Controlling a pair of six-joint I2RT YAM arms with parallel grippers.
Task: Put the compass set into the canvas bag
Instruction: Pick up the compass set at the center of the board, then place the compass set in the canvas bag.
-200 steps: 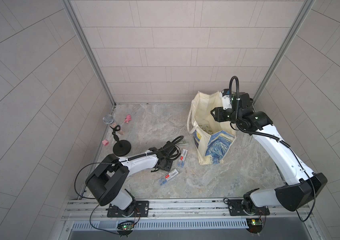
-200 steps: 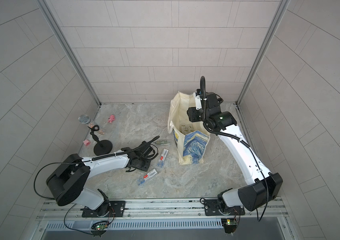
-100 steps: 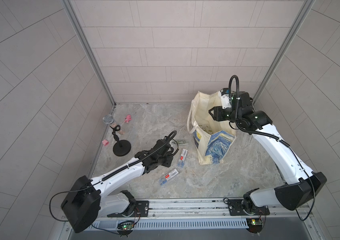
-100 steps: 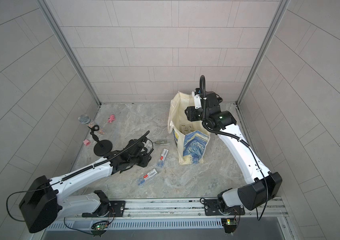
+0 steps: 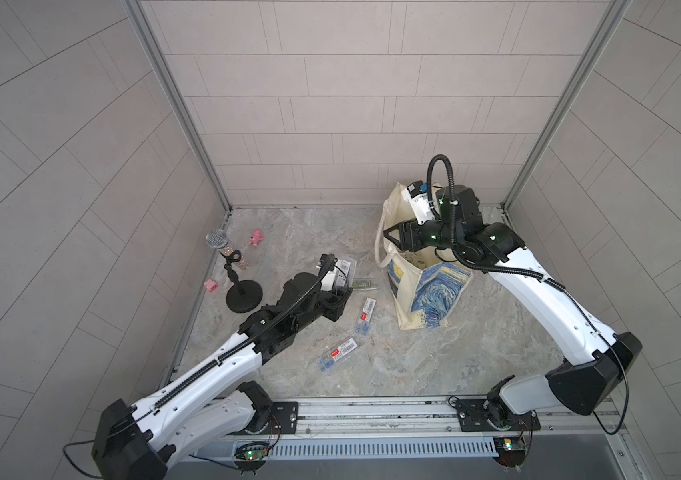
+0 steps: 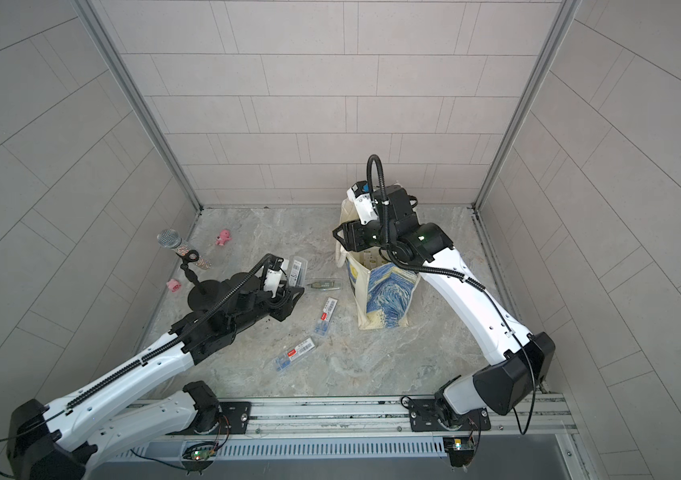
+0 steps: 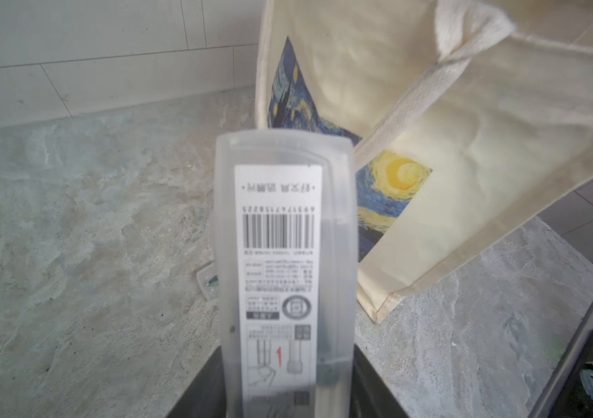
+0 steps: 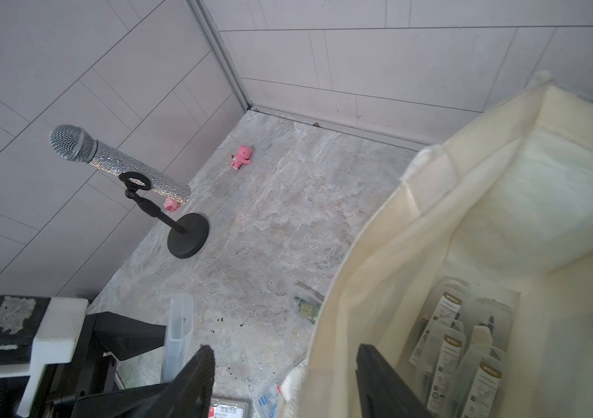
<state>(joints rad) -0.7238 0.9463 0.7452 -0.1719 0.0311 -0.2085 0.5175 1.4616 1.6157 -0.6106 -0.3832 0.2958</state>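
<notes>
The compass set (image 7: 284, 253) is held clamped in the left pincer (image 5: 336, 307), near the canvas bag (image 5: 430, 291), outside its mouth. The right pincer (image 8: 284, 351) is spread wide astride the bag rim, gripping nothing. Risk: the unpinned rim may be caught by the set and the bag tipped.

We log this as a robotics lab test cell. Grey tiled wall panels (image 5: 330, 104) close three sides, framed by aluminium posts (image 5: 176, 104). The left arm (image 5: 206, 374) and right arm (image 5: 538, 299) bolt to a metal rail (image 5: 372, 415) beside an exposed circuit board (image 5: 252, 455). Staged props on the marbled tabletop (image 5: 413, 365): microphone (image 5: 217, 240), canvas bag (image 5: 430, 299).
</notes>
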